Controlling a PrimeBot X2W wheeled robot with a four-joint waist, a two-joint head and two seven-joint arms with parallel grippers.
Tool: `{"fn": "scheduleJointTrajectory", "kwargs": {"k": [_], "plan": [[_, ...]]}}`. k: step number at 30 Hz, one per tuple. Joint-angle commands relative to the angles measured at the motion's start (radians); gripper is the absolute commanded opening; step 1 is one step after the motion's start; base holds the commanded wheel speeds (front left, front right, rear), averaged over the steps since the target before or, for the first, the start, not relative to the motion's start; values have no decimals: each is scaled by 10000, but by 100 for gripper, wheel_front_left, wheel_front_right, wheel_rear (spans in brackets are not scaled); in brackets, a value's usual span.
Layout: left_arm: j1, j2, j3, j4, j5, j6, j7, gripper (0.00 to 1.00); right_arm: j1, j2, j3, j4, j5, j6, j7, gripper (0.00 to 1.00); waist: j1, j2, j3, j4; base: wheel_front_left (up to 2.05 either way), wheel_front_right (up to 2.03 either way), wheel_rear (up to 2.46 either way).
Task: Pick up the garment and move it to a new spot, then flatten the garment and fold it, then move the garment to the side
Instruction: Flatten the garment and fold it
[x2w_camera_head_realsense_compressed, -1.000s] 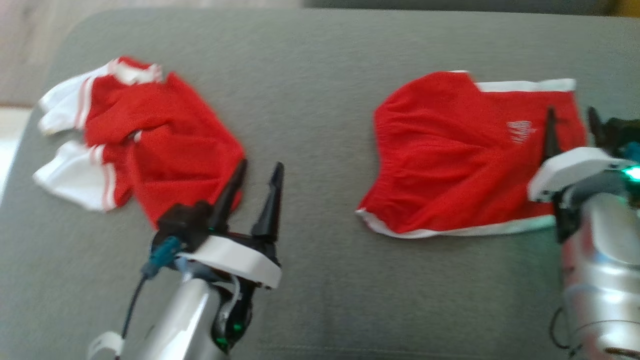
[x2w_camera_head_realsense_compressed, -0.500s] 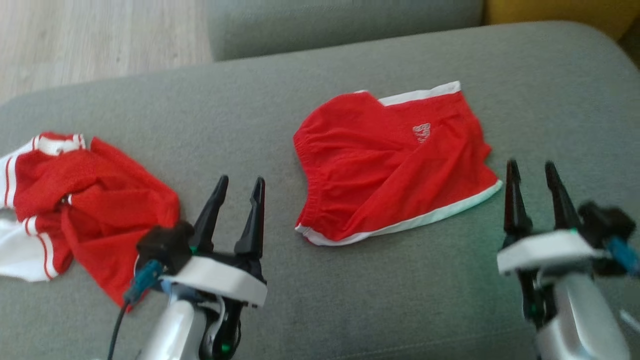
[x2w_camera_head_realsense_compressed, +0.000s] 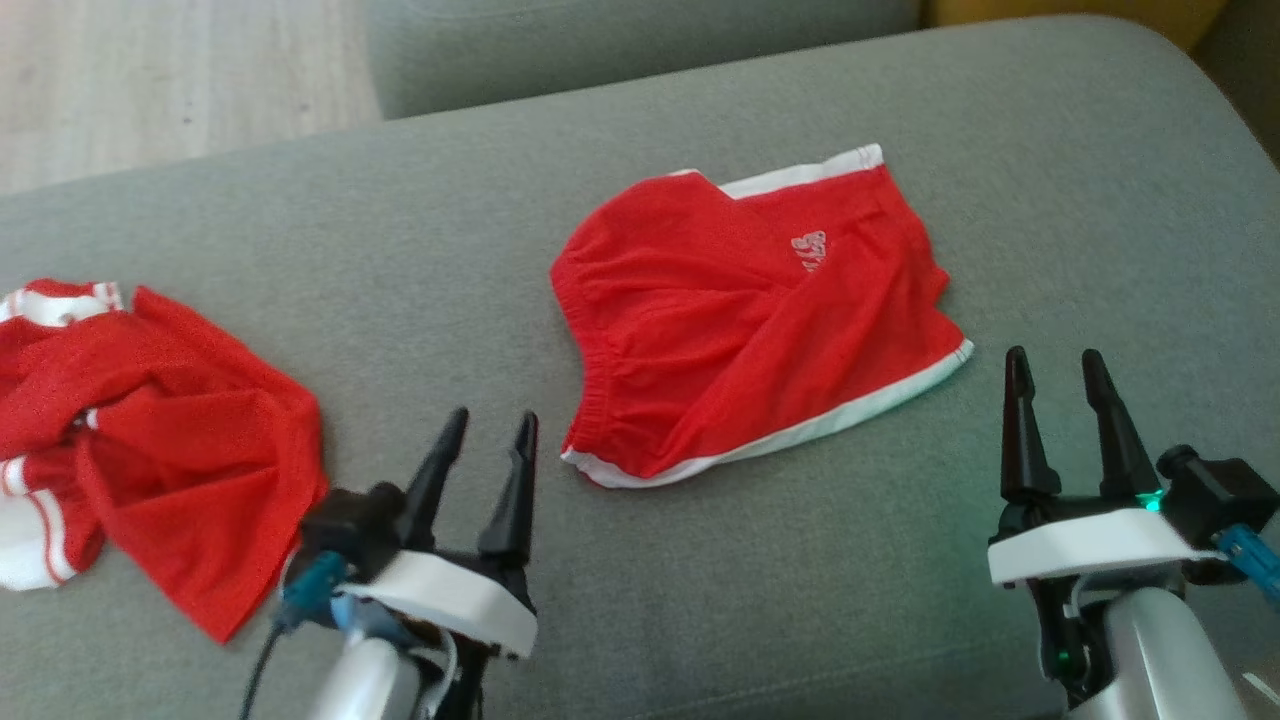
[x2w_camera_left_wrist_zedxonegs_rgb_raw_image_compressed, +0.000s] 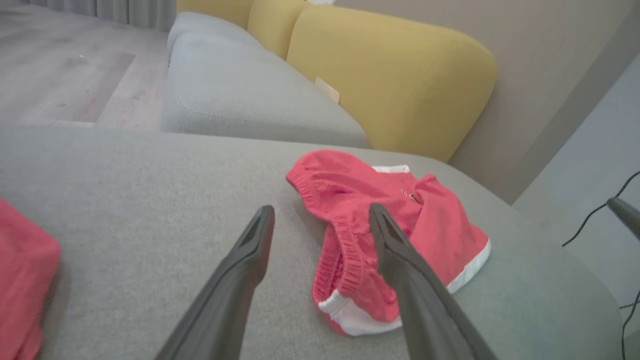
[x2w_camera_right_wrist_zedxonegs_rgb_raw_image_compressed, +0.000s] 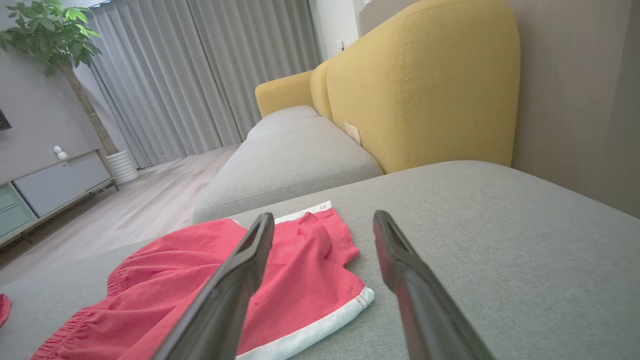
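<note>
**Item 1. Red shorts** (x2w_camera_head_realsense_compressed: 740, 320): the garment. Red mesh with a white hem band and a small white logo (x2w_camera_head_realsense_compressed: 808, 250). They lie flat on the grey seat cushion (x2w_camera_head_realsense_compressed: 400, 250), folded with one layer over another. The gathered waistband faces the robot's left and the hem its right. Nothing holds them.

**Item 2. Left claw** (x2w_camera_head_realsense_compressed: 492, 416): the two dark fingers stand spread wide, with nothing between them. It hovers near the shorts' waistband corner, on the robot's side of them, apart from the cloth.

**Item 3. Right claw** (x2w_camera_head_realsense_compressed: 1053, 355): its fingers are likewise parted to the full and it is empty. It sits just beyond the shorts' white-hemmed corner, to the right of them and nearer the robot, not touching.

**Item 4. Red jersey** (x2w_camera_head_realsense_compressed: 170, 440): crumpled, with white striped trim. It lies on the same cushion, well apart from the shorts on their waistband side.

**Item 5. Second grey cushion** (x2w_camera_right_wrist_zedxonegs_rgb_raw_image_compressed: 290, 150): beyond the shorts' far edge, on the side away from the robot.

**Item 6. Yellow backrest** (x2w_camera_right_wrist_zedxonegs_rgb_raw_image_compressed: 425, 85): rises behind the shorts, off their hem side.

**Item 7. Wooden floor** (x2w_camera_head_realsense_compressed: 170, 80): past the shorts' far side, toward the robot's left.
</note>
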Motion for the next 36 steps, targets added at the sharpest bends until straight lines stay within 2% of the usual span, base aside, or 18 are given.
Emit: {"fn": "scheduleJointTrajectory", "kwargs": {"k": [1,10,15,21,22,23,24,36], "plan": [[-478,33,199,-158,113,-57,-122,100,-298,-35,212,-389,55,-7,-39,100,0,0,145,-161,0,0,0],[-1584,71,-703,2066,807,-290,-122,100,-353,-34,214,-442,195,-7,-36,100,0,0,840,-725,0,0,0],[-2214,178,-811,3324,1284,113,-122,100,-509,-34,263,-445,284,-7,-55,100,0,0,1090,-932,0,0,0],[-2658,162,-872,4021,1383,192,-122,100,-597,-34,165,-407,289,-7,-74,100,0,0,1179,-1015,0,0,0],[-2695,155,-873,4042,1363,165,-122,82,-600,-34,137,-391,280,-7,-75,100,0,0,1179,-1004,0,0,0],[-2720,147,-865,4015,1332,124,-122,27,-598,-34,111,-365,268,-7,-77,100,0,0,1174,-989,0,0,0],[-2729,139,-846,3936,1295,79,-122,0,-598,-34,97,-323,251,-7,-73,100,0,0,1164,-967,0,0,0],[-2293,64,-515,1864,1221,-76,-122,0,-1121,-34,-602,891,-532,-7,936,100,0,0,1080,-83,0,0,0]]}}
